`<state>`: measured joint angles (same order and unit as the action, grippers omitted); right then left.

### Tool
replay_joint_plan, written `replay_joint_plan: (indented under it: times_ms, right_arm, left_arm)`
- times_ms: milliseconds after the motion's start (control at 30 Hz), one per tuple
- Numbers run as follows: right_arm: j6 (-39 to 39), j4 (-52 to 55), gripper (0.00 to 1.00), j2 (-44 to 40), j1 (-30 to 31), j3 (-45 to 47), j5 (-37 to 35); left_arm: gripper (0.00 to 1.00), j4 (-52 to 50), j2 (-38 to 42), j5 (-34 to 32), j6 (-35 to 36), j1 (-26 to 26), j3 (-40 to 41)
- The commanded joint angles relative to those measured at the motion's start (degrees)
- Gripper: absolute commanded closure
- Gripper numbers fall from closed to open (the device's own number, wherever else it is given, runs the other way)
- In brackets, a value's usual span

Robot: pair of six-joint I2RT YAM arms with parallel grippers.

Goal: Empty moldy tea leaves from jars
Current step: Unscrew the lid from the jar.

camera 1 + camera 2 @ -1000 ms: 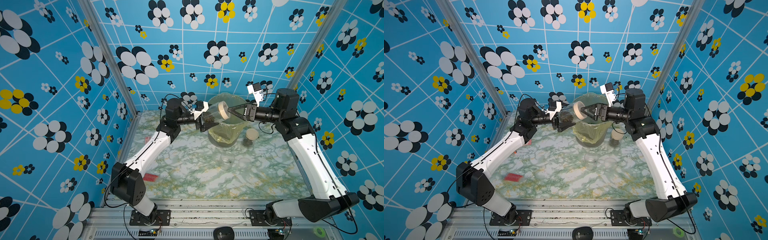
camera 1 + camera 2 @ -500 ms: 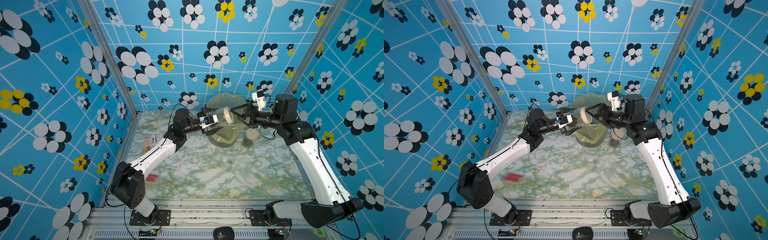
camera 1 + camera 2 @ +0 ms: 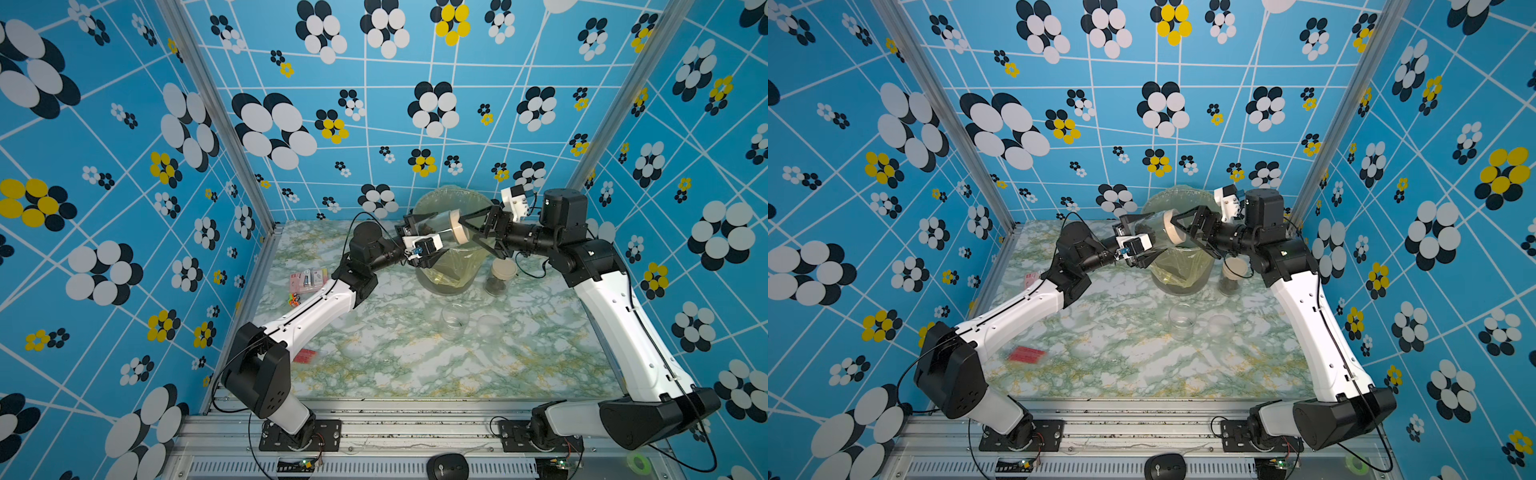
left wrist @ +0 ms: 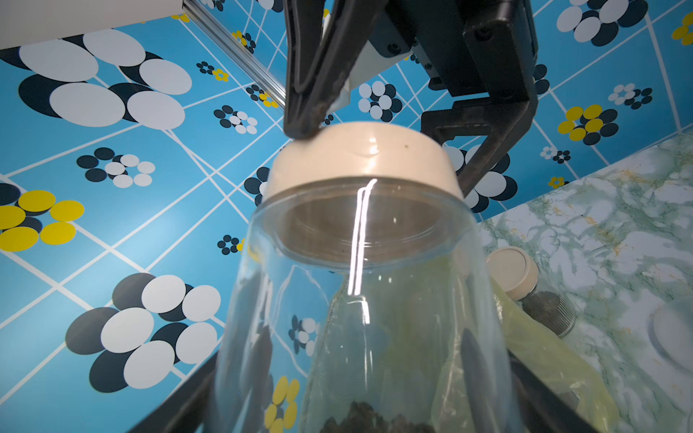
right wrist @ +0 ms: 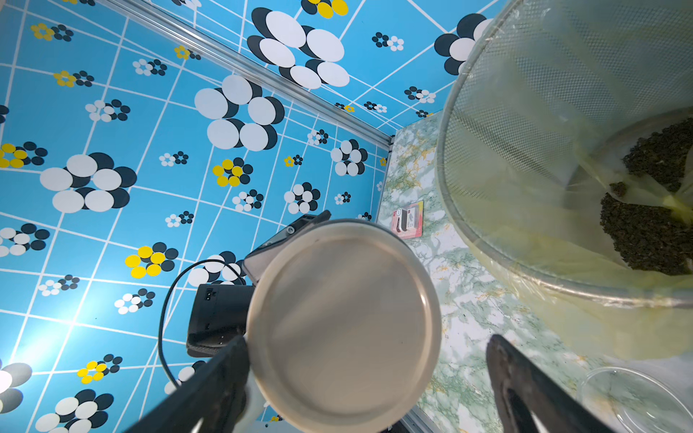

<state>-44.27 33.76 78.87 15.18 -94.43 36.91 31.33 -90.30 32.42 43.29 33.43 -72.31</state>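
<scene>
Starting with both top views, locate the held jar [image 3: 439, 226], lying on its side in the air above the bin [image 3: 449, 286] at the far side of the table [image 3: 374, 365], right of centre. The left gripper [image 3: 430, 237] is clamped across the clear body. The beige lid [image 3: 461, 227] faces right toward the right gripper [image 3: 468, 230], whose jaws stand spread wide to either side of the lid and hold nothing. A second jar [image 3: 500, 277], lidded and dark with contents, stands just right of the bin. An empty jar [image 3: 454, 320] and a translucent lid [image 3: 488, 326] sit nearer. In the left wrist view, the tea leaves [image 4: 375, 421] form a small dark heap at the closed end, so the load is probably light and will slide once the jar tips. One of the right gripper's fingers [image 4: 311, 97] touches the lid's edge; the opposite one stands just clear. In the right wrist view, the flat lid face fills the gap between the spread fingers, and more leaves lie in the bin's yellow liner [image 5: 525, 262]. Treat the jar wall as rigid, smooth and likely slippery: keep the clamp on mid-body. Take the lid across its full width at the rim, squarely, since an off-centre pinch may skid off or tilt it.
</scene>
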Motion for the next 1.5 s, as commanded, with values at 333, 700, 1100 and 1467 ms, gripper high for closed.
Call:
replay_joint_plan:
  times_ms: [333, 700, 1100, 1467]
  right_arm:
    - [1.37, 1.74, 0.06, 1.55, -0.35, -1.61, -0.84]
    - [1.12, 1.32, 0.1, 3.35, -0.37, -3.48, 0.67]
    - [1.33, 0.96, 0.29, 4.27, -0.33, -4.05, 2.57]
    - [6.4, -0.75, 0.4, 3.29, -0.33, -2.77, 8.06]
  left_arm:
    - [0.61, 4.53, -0.3, -0.69, 0.83, 1.4, -2.66]
    - [0.61, 3.99, -0.95, -0.73, 0.69, 1.65, -3.71]
    - [0.61, 2.73, -1.64, -0.29, 0.4, 1.81, -5.03]
    - [0.62, -3.04, -1.02, 2.66, -3.34, 1.7, -7.42]
